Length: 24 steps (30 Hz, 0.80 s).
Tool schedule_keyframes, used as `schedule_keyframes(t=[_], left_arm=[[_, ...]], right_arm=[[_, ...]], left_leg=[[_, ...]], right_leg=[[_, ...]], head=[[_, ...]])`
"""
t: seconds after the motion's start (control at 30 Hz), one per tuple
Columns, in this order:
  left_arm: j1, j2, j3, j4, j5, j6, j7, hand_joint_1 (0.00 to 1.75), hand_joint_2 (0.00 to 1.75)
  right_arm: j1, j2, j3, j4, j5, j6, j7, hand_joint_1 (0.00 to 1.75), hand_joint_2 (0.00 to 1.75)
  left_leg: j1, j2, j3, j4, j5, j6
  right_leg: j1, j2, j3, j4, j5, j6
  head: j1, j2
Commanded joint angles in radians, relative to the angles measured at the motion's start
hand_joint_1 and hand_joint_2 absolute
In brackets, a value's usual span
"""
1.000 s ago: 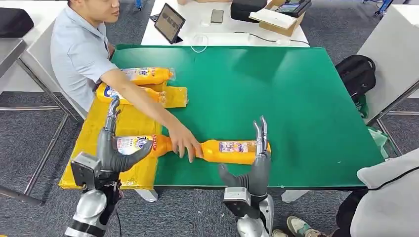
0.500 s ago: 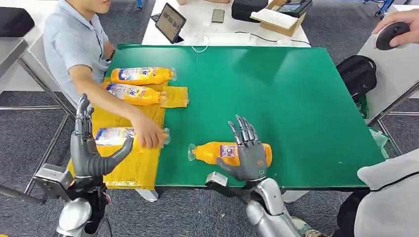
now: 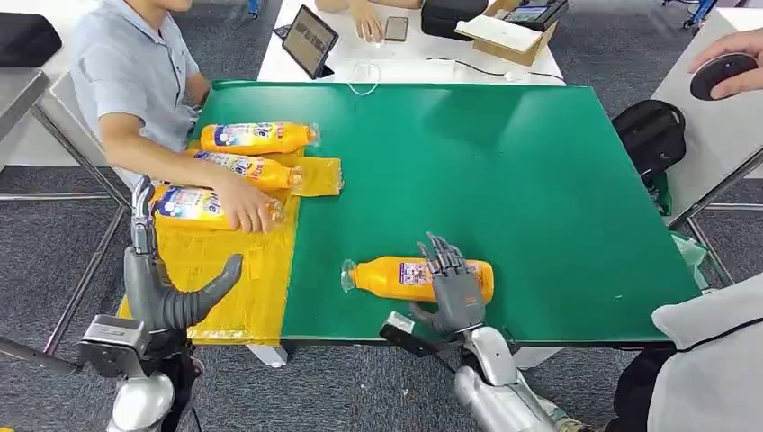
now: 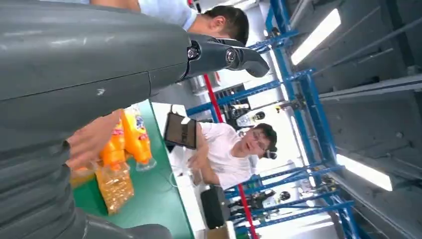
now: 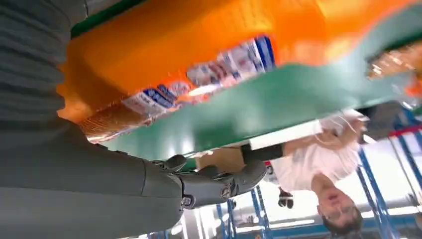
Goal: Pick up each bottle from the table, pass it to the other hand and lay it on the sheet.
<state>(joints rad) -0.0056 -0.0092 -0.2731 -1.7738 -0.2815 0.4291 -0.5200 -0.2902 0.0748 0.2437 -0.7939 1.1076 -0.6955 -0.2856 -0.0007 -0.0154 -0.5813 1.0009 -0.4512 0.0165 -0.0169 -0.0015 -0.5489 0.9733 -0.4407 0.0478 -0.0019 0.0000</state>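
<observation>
Since half a second ago, third orange bottle (image 3: 193,206) shifted up the yellow sheet (image 3: 216,270) under a person's hand (image 3: 245,212), beside two others. Left hand (image 3: 162,279) empty, fingers apart. Right hand (image 3: 453,286) draped over the bottle on the green table (image 3: 396,277), grip uncertain.

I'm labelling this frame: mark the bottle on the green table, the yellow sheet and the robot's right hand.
bottle on the green table (image 3: 396,277): head view, on its orange body.
yellow sheet (image 3: 229,261): head view, a bare part.
right hand (image 3: 454,290): head view, back of the hand.
</observation>
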Motion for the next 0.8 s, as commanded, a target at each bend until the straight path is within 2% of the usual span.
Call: schedule_keyframes(t=[0.03,0.2,0.37,0.5,0.6,0.8], left_arm=[[0.024,0.008,-0.019,-0.002,-0.039,0.006,0.048,0.00,1.75],[0.020,0.007,-0.018,0.001,-0.041,0.005,0.049,0.00,1.75],[0.028,-0.002,-0.014,-0.011,-0.030,-0.042,0.089,0.00,1.75],[0.060,-0.005,-0.009,-0.035,0.005,-0.108,0.121,0.00,1.75],[0.092,0.005,-0.002,-0.047,0.091,-0.205,0.161,0.00,1.75],[0.111,-0.001,0.019,-0.046,0.042,-0.200,0.171,0.00,1.75]], right_arm=[[-0.060,-0.012,0.066,0.139,0.057,0.035,0.115,0.00,1.75],[-0.059,-0.013,0.067,0.136,0.055,0.036,0.116,0.00,1.75],[-0.087,-0.044,0.108,0.150,0.173,0.101,0.277,0.00,1.75],[-0.079,-0.054,0.098,0.104,0.228,0.144,0.350,0.00,1.75],[-0.046,-0.074,0.092,0.049,0.248,0.188,0.378,0.00,1.75],[-0.035,-0.077,0.076,0.030,0.243,0.244,0.393,0.00,1.75]], left_leg=[[0.000,0.001,0.001,0.000,0.000,0.000],[0.000,0.001,0.001,0.000,0.000,-0.001],[0.001,0.001,0.001,0.000,0.000,-0.001],[0.000,0.001,0.001,0.000,0.000,-0.001],[0.000,0.000,0.001,0.000,0.000,0.000],[0.000,-0.001,0.003,0.000,0.000,-0.001]], right_leg=[[0.000,0.000,0.000,0.000,0.000,-0.001],[0.001,0.000,0.001,0.000,0.000,-0.002],[0.001,0.000,0.001,-0.001,0.000,-0.002],[0.000,0.000,0.001,-0.001,0.000,-0.001],[0.000,-0.001,0.001,-0.001,0.000,-0.001],[0.000,-0.002,0.003,-0.002,0.000,-0.002]], head=[[0.000,0.000],[0.000,0.000],[0.000,0.000],[0.000,0.000],[0.000,0.000],[0.000,0.000]])
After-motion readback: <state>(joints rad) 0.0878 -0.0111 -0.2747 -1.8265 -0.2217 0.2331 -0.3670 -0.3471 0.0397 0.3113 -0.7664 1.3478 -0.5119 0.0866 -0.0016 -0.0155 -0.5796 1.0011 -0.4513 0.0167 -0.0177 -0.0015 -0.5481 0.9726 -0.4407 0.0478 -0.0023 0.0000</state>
